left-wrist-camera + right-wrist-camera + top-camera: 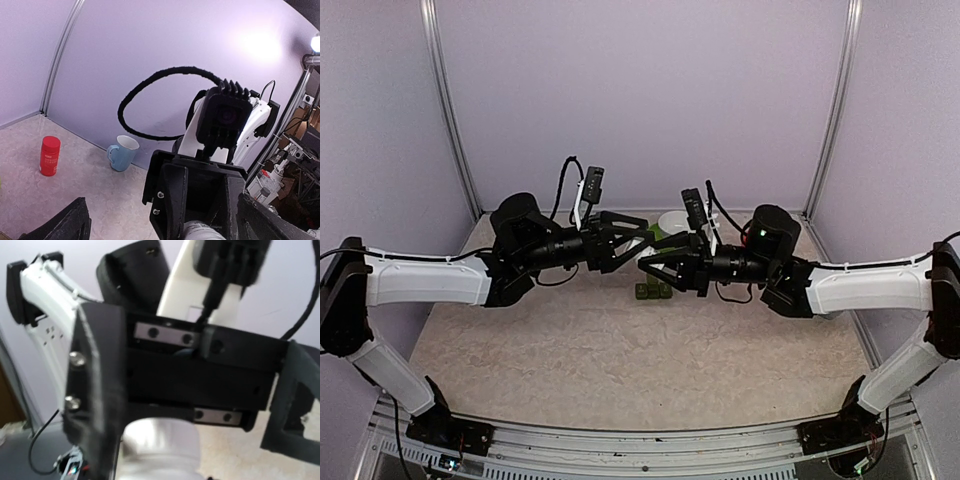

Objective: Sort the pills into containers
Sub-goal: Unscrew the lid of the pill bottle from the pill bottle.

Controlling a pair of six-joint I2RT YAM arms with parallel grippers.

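- Nearest, the left arm (420,280) and the right arm (865,285) rise from the near edge of the tabletop (620,370). They reach inward and meet over its middle.
- Facing each other almost tip to tip, the left end effector (645,236) sits slightly farther back than the right end effector (648,268).
- On the left end effector, the fingers (65,225) are spread wide and grip nothing. In the left wrist view, one dark finger shows at each lower corner.
- The right end effector has its jaws drawn in on a small white bottle (200,232). The bottle pokes out of its mouth toward the left wrist camera. The right wrist view is blurred, showing the pale cylinder low in the frame and the left end effector's black body filling the space behind it.
- Just below the right end effector's tip, the containers (653,290) lie flat on the tabletop. They form a dark green strip of joined square compartments, and neither end effector touches it. I cannot tell whether the lids are up or down.
- Beyond the two end effectors stands a white bowl (672,220), partly hidden by them.
- Farther back, the left wrist view shows a red bottle (49,156) standing upright. A light blue mug (122,152) stands apart from it, close to the right side wall.
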